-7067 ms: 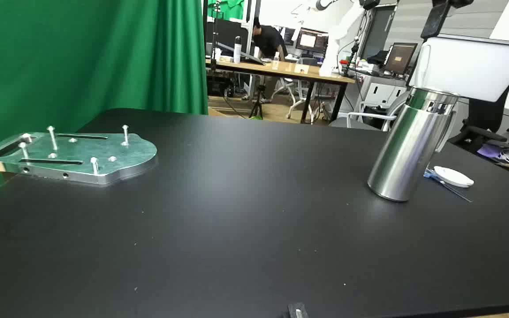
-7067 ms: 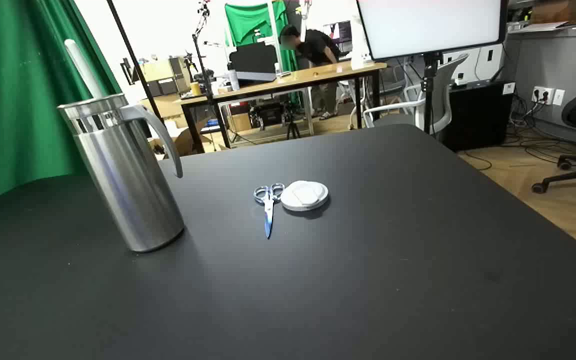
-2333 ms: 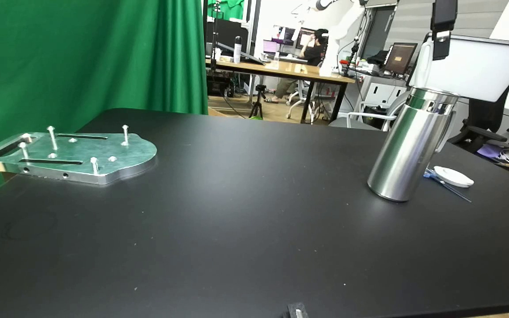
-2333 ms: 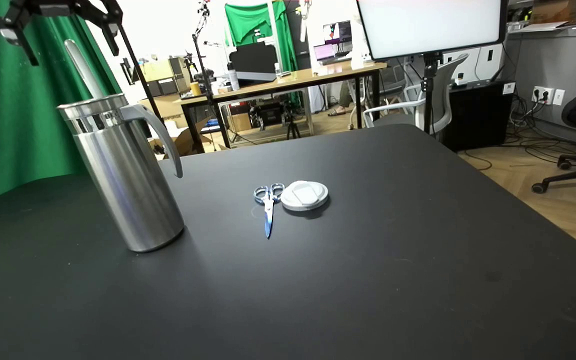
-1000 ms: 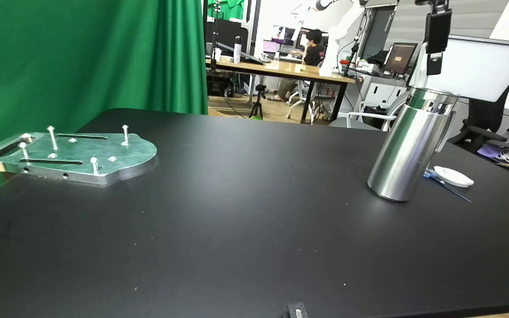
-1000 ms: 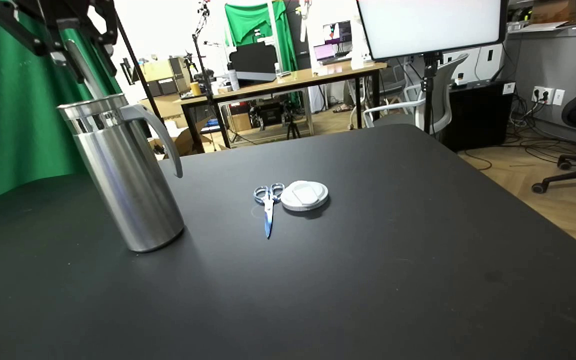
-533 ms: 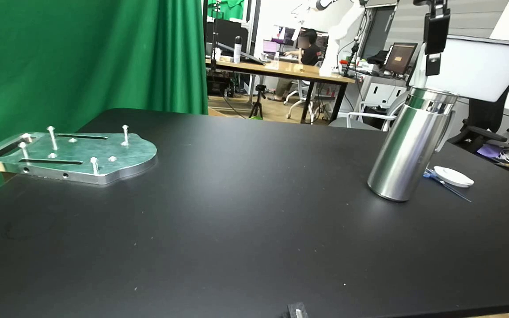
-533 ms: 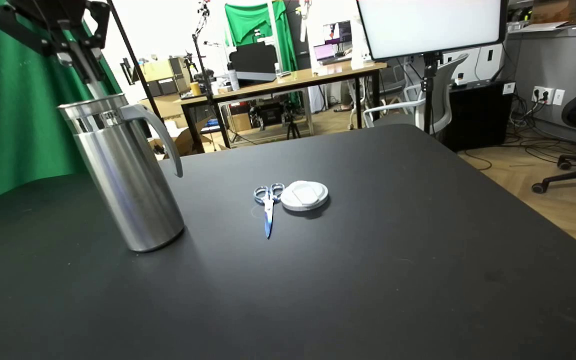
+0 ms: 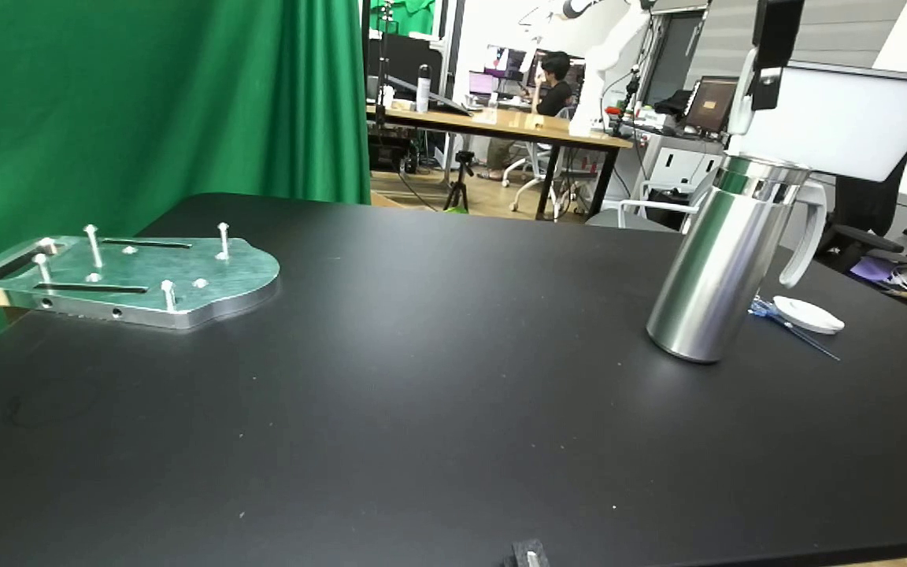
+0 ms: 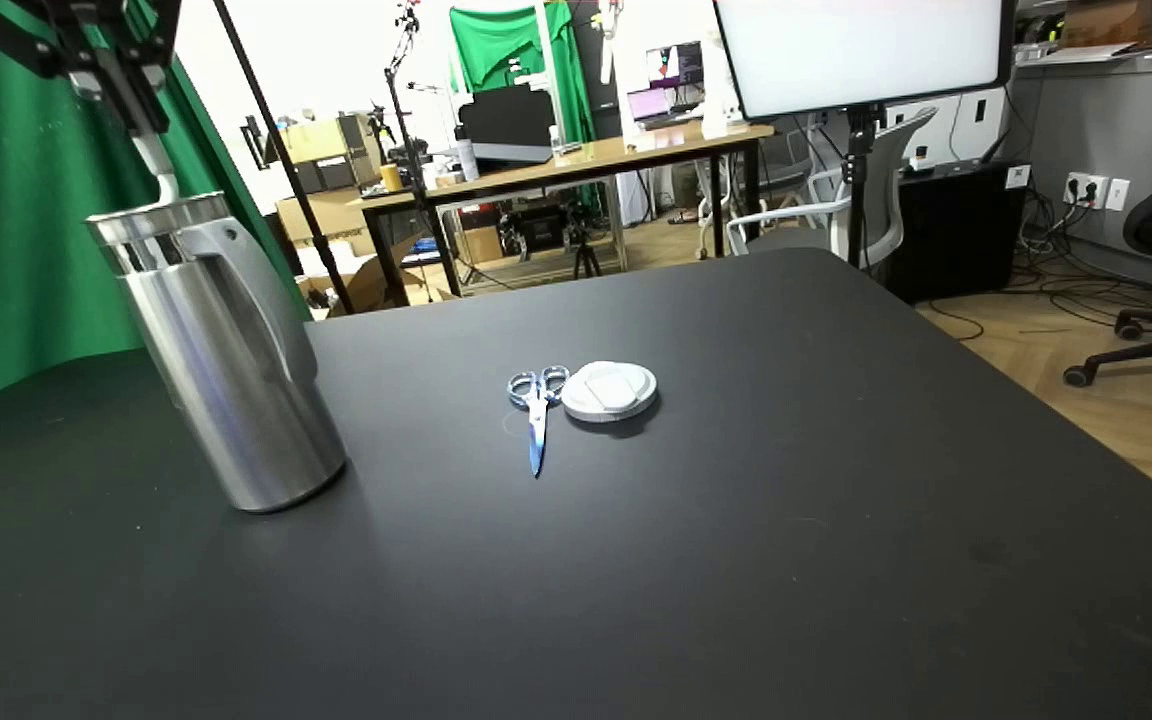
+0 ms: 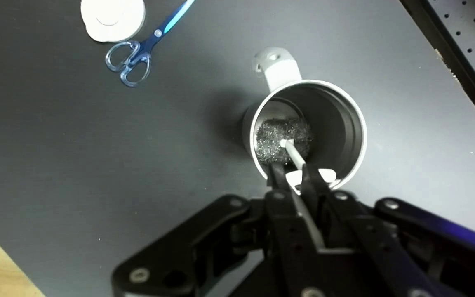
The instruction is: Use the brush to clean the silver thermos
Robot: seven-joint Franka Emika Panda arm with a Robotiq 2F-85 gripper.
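Thermos (image 9: pixel 717 268): one, a tall metal cylinder, brushed on the body and polished like a mirror at the collar; it stands mouth up on the black table (image 9: pixel 422 378).
Its handle: one, pale grey, smooth, curved like a hook.
Brush (image 11: pixel 295 154): one; the thin white stem goes down into the thermos, and the dark head, fuzzy and with shiny specks, is inside it. Whether the head touches the bottom, I cannot tell.
Gripper (image 11: pixel 294 171): one, black, with small round screws, above the mouth of the thermos; its two fingers (image 11: pixel 312 181) are drawn close to each other and pinch the white stem between them.
Scissors (image 10: pixel 537 412): one pair, with two clear bluish loops and a pointed blade, lying flat.
Disc (image 10: pixel 609 391): one, white, round, with a smaller round step on top; it lies just beside the loops of the scissors.
Plate (image 9: pixel 146 264): one, thick metal with a greenish shine, rounded at one end; I count four tall thin pegs on it and two narrow slots. It lies well apart from the thermos.
Curtain (image 9: pixel 154 102): green cloth, hanging in folds behind the plate.
Screen (image 10: pixel 866 50): one flat white rectangle beyond the table.
Person (image 9: pixel 557 93): one, in a black shirt, sitting far back at a wooden desk (image 9: pixel 516 124).
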